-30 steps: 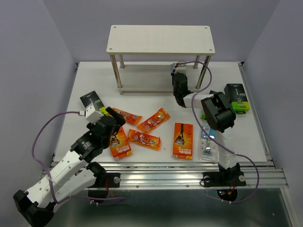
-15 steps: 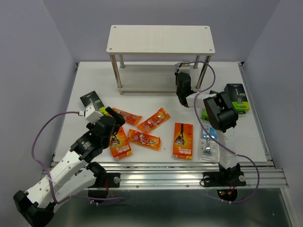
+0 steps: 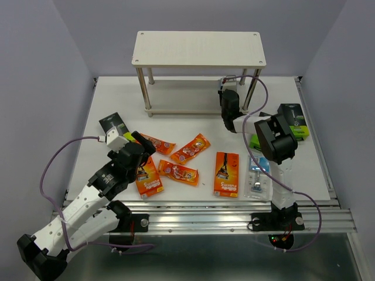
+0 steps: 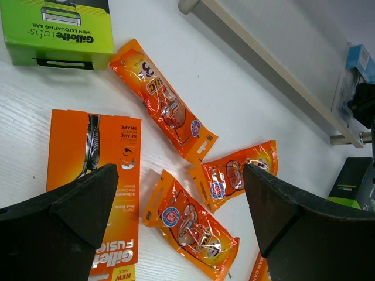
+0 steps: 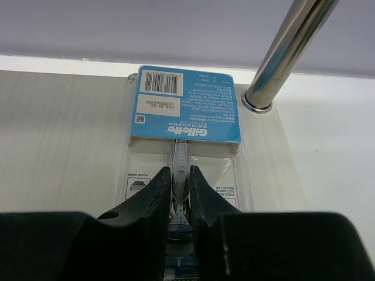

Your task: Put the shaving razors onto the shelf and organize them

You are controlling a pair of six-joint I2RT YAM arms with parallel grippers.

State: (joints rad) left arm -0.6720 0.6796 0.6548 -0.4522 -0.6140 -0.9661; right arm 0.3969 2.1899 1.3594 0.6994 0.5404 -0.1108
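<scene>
— Where is the right gripper (image 5: 180, 187)?

— At the right end of the shelf (image 3: 198, 48), reaching in under the top board. Its jaws are pinched on a clear blister pack (image 5: 185, 105) with a blue card, gripping the ridge over the razor handle.

— And the pack itself?

— It lies flat over the lower board (image 5: 64, 134), close to the board's right end, barcode end pointing away from the gripper. A metal leg (image 5: 287, 52) stands just beside its far right corner. I cannot tell whether the pack touches the board.

— The left gripper (image 4: 180, 175)?

— Jaws spread wide, holding nothing. It hangs above the packs near the desk's front left corner.

— What lies under it?

— A flat orange box (image 4: 88, 164) just in front of it and three orange foil packets (image 4: 161, 99) scattered toward the middle of the desk (image 3: 193, 120). A black-and-green box (image 4: 58, 29) sits beyond them, nearer the left edge.

— Anything else on the desk?

— A second flat orange box (image 3: 226, 173) near the middle of the front edge, and a second blister pack (image 3: 257, 181) just right of it, partly hidden by the right arm. More black-and-green boxes (image 3: 293, 124) sit by the right edge.

— And the shelf's top board?

— It stands along the far edge of the desk, with nothing on it.
</scene>
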